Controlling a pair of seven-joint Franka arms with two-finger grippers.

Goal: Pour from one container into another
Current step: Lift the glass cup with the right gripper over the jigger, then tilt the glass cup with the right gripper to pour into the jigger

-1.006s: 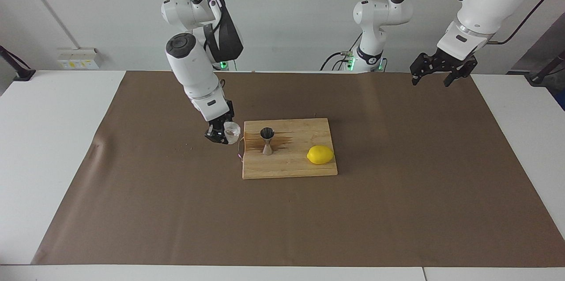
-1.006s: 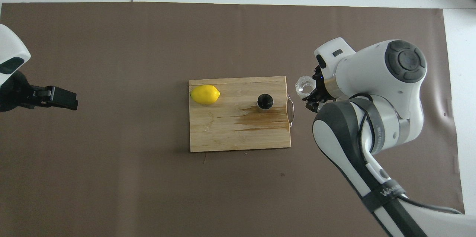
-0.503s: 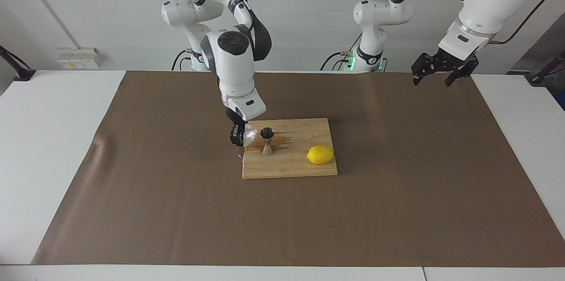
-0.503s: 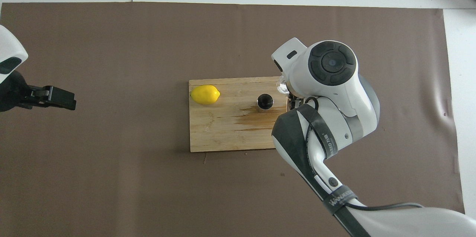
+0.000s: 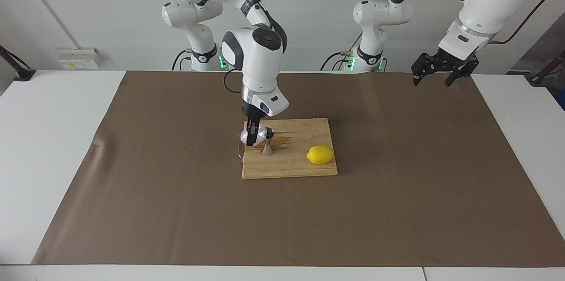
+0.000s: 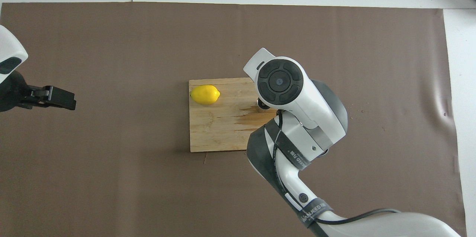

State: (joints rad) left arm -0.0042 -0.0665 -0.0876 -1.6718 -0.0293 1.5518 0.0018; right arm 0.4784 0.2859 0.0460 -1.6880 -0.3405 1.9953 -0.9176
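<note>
While the right gripper (image 5: 252, 136) hung low over the wooden cutting board (image 5: 300, 164), its fingers were clamped on the clear faceted cup (image 5: 261, 132), which was tipped on its side against the top of the steel jigger (image 5: 267, 148).

Items recorded:

- Clear faceted cup: held in the air by the right gripper, tilted toward the jigger, its mouth at the jigger's upper cone. Hidden under the right arm in the overhead view.
- Steel jigger (image 6: 262, 106): upright on the cutting board, toward the right arm's end of it; only its lower cone showed plainly in the facing view, and only a sliver of its rim from overhead.
- Wooden cutting board (image 6: 212, 133): flat on the brown paper sheet (image 5: 176, 192) at mid-table, with a dark wet stain (image 6: 256, 118) on the wood beside the jigger.
- Lemon (image 5: 320, 155): lying on the board toward the left arm's end, well apart from the jigger (image 6: 205, 94).
- Left gripper (image 5: 437, 74): waiting in the air over the edge of the brown paper at the left arm's end of the table, fingers spread apart and holding nothing (image 6: 61, 97).
- Brown paper sheet (image 6: 111, 173): covered most of the white table (image 5: 44, 140).
</note>
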